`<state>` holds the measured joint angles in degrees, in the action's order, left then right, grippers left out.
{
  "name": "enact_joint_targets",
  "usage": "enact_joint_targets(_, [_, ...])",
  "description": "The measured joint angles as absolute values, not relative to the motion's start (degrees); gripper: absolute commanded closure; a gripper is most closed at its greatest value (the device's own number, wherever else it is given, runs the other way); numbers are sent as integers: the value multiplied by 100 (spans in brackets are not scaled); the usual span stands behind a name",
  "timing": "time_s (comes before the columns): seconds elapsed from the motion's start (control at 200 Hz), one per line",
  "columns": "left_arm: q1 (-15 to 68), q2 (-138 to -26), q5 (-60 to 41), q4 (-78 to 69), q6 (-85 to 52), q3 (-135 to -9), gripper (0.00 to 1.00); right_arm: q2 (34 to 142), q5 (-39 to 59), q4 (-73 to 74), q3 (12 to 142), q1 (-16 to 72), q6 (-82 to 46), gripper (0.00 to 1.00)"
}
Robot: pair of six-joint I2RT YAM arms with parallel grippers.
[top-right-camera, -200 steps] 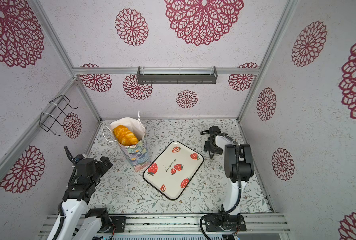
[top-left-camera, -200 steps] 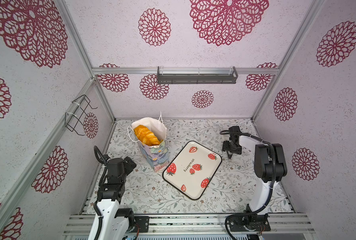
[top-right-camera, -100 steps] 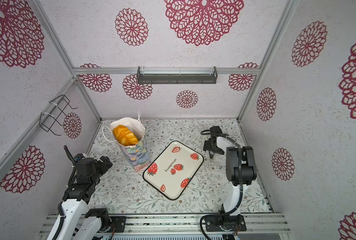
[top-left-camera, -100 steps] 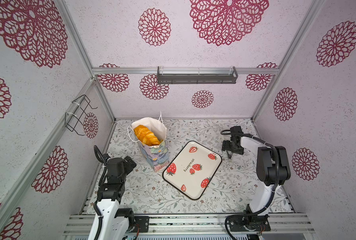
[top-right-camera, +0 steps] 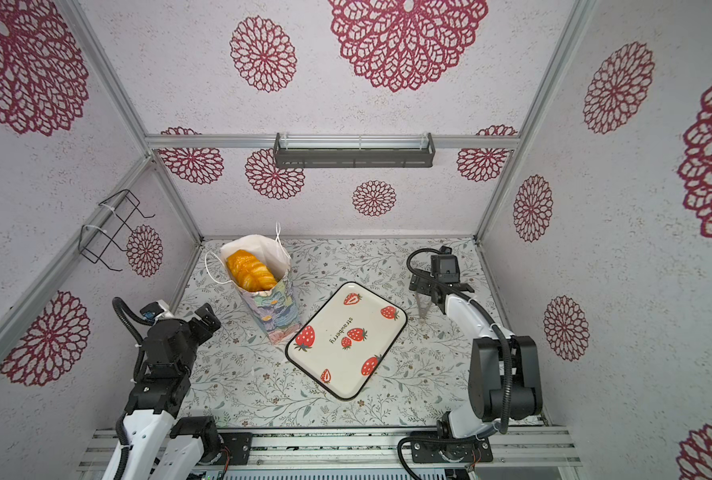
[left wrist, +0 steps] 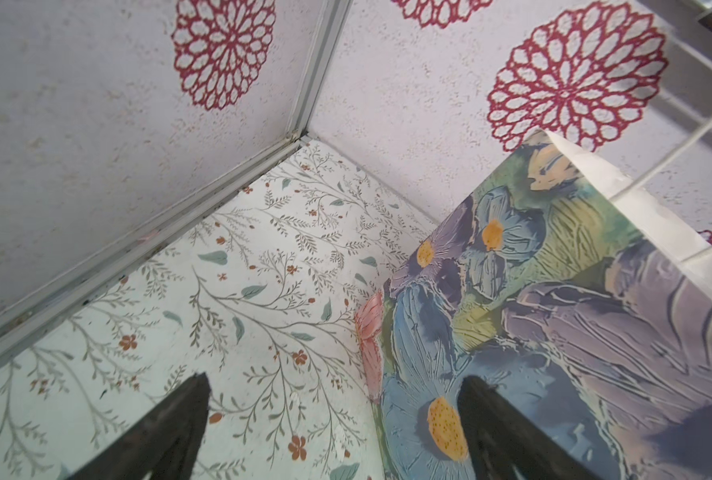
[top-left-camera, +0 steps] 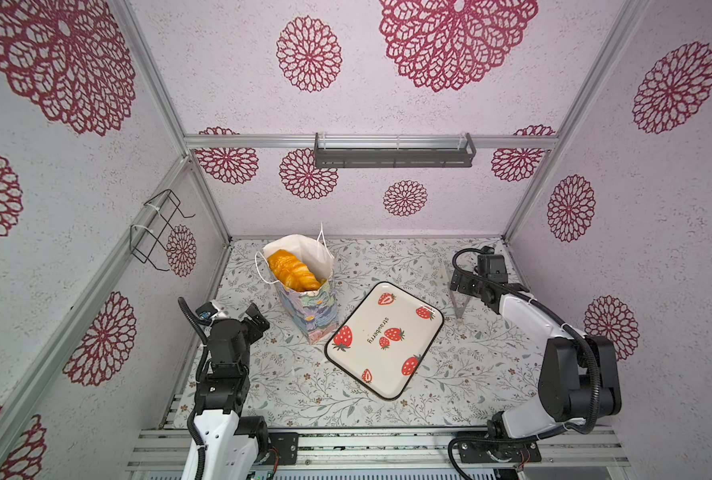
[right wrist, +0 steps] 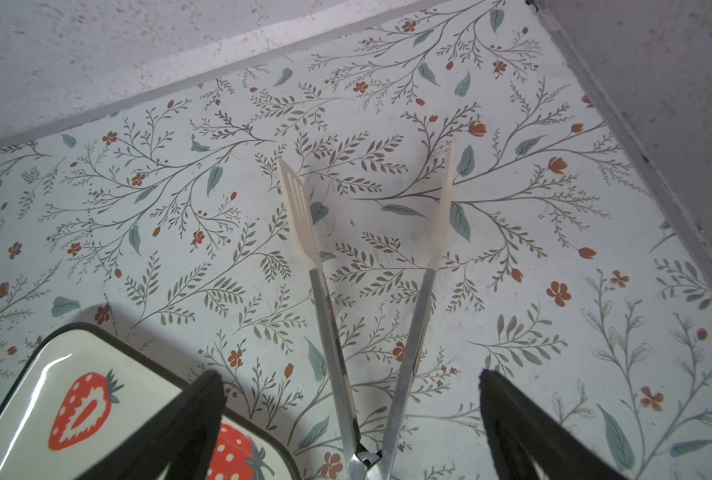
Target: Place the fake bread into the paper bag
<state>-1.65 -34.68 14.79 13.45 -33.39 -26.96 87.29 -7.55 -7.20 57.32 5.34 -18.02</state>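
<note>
My left arm (top-left-camera: 220, 361) sits folded at about seven o'clock in both top views, with its wrist tipped toward two o'clock. The left gripper (left wrist: 335, 380) has its jaws spread wide. My right arm (top-left-camera: 528, 318) rises from five o'clock with the elbow bent and the forearm stretching toward eleven o'clock. The right gripper (right wrist: 350, 374) points downward, jaws wide apart and seemingly clamping nothing, though its height is hard to judge.

Glossy fake bread (top-left-camera: 294, 270), matt paper bag (top-left-camera: 310, 309), shiny smooth tray (top-left-camera: 362, 362), metal tongs (right wrist: 329, 324) with cream plastic tips
</note>
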Motion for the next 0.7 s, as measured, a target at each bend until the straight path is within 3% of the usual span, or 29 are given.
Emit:
enact_joint_targets(0.345, [-163, -4388, 1426, -145, -2322, -2410, 3, 8191, -1310, 893, 4141, 698, -1389, 1])
enact_joint_targets(0.701, [-183, -5808, 1247, -1299, -1243, -2344, 3, 7819, -1382, 2274, 3389, 762, -384, 1])
